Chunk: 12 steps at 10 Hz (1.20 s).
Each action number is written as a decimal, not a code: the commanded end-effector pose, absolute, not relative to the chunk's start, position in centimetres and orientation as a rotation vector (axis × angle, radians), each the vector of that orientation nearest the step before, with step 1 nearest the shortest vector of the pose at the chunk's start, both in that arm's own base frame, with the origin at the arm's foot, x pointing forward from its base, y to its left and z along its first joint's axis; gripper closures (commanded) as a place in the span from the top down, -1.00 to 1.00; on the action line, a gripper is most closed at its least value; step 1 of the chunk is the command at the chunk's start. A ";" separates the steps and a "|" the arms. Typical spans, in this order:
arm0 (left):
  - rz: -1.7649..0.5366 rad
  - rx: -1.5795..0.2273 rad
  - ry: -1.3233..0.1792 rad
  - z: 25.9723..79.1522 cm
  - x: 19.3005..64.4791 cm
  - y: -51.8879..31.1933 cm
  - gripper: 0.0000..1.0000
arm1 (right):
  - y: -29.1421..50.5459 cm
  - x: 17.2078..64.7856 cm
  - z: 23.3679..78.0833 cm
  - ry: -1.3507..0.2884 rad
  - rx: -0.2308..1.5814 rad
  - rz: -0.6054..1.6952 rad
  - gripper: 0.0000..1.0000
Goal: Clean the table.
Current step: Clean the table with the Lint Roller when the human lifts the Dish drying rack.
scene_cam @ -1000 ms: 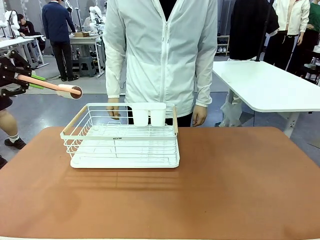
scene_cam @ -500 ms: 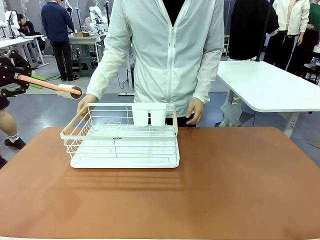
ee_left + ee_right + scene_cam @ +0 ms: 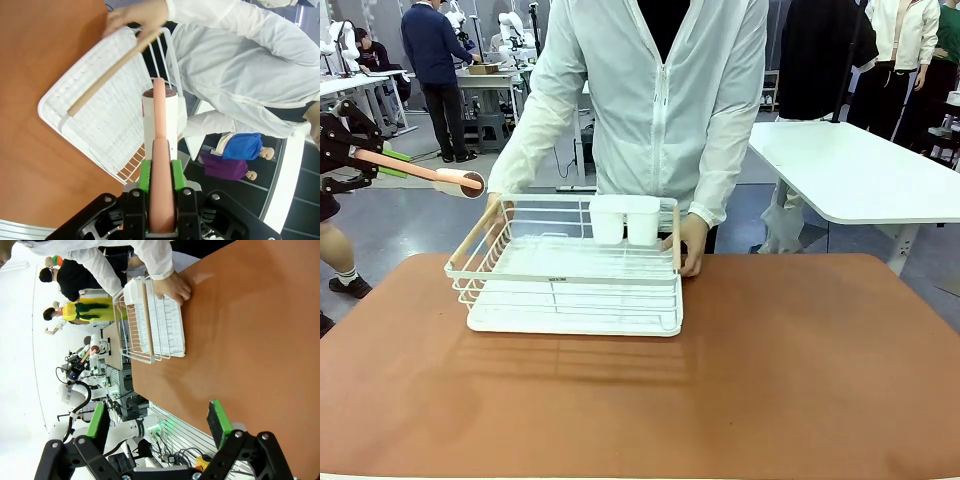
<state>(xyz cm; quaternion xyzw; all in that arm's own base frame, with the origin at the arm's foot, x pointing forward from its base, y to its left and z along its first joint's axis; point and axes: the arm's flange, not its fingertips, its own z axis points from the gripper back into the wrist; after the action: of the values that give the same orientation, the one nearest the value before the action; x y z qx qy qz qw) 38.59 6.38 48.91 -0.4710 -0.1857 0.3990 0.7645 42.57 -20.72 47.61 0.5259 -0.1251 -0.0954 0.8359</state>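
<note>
Left fingers: clenched on the pink handle of a lint roller, parked in the air off the tabletop's ten o'clock corner, same as a second ago. Right fingers: spread wide, grasping nothing, hovering above bare surface well apart from everything else.

Tabletop: terracotta, carrying just a white wire dish rack at about eleven o'clock from centre, near the far edge.

New within the last second: the person's hands, earlier hanging behind the rack, now closed on its wooden side handles, one hand at the rack's nine o'clock, the other hand at its three o'clock. Far side of the rack tipped up slightly, near side seemingly still touching.

Likely meaning: rack about to be carried off, freeing the surface for the roller. Rolling not yet begun; probably best held back until rack and hands are clear.
</note>
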 end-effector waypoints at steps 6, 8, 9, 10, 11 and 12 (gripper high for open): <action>0.867 -1.024 -0.406 49.0 38.6 6.4 -1.00 | -20.7 42.5 47.8 -0.267 1.117 -0.198 1.00; 0.867 -1.024 -0.406 49.0 38.6 6.4 -1.00 | -20.7 42.5 47.8 -0.267 1.117 -0.198 1.00; 0.867 -1.024 -0.406 49.0 38.6 6.4 -1.00 | -20.7 42.5 47.8 -0.267 1.117 -0.198 1.00; 0.867 -1.024 -0.406 49.0 38.6 6.4 -1.00 | -20.7 42.5 47.8 -0.267 1.117 -0.198 1.00; 0.867 -1.024 -0.406 49.0 38.6 6.4 -1.00 | -20.7 42.5 47.8 -0.267 1.117 -0.198 1.00; 0.867 -1.024 -0.406 49.0 38.6 6.4 -1.00 | -20.7 42.5 47.8 -0.267 1.117 -0.198 1.00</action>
<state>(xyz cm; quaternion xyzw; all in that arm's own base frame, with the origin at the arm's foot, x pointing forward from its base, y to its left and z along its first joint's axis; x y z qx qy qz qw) 38.59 6.38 48.91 -0.4710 -0.1857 0.3991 0.7645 42.57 -20.72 47.61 0.5259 -0.1251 -0.0954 0.8359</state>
